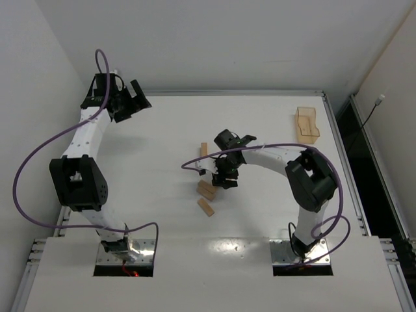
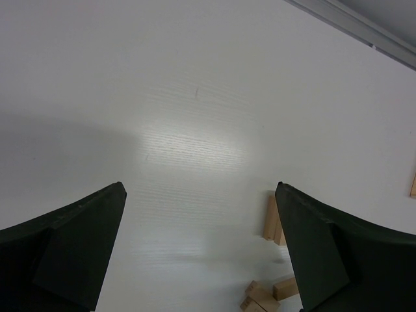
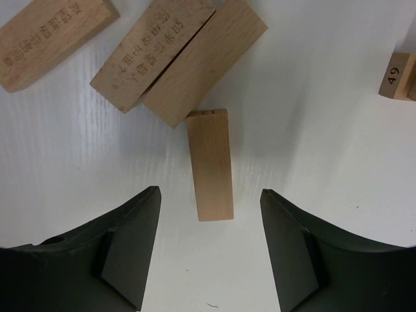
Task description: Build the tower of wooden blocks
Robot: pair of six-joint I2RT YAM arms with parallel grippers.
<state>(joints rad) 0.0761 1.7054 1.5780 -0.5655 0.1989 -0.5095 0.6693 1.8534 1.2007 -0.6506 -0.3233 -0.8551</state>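
Several tan wood blocks lie loose on the white table (image 1: 169, 130). In the right wrist view one block (image 3: 210, 164) lies lengthwise, its near end between the tips of my right gripper (image 3: 209, 193), which is open and touches nothing. Beyond it two blocks (image 3: 179, 58) lie side by side, with another (image 3: 52, 39) at the upper left and one (image 3: 398, 76) at the right edge. From above, my right gripper (image 1: 224, 181) hovers over that cluster (image 1: 207, 189). My left gripper (image 1: 133, 97) hangs open and empty at the back left. No tower stands on the table yet.
A light tan tray (image 1: 307, 125) stands at the back right near the table's raised rim. A single block (image 1: 203, 150) lies behind the cluster and another (image 1: 205, 207) in front of it. The left wrist view shows blocks (image 2: 273, 221) beside its right finger.
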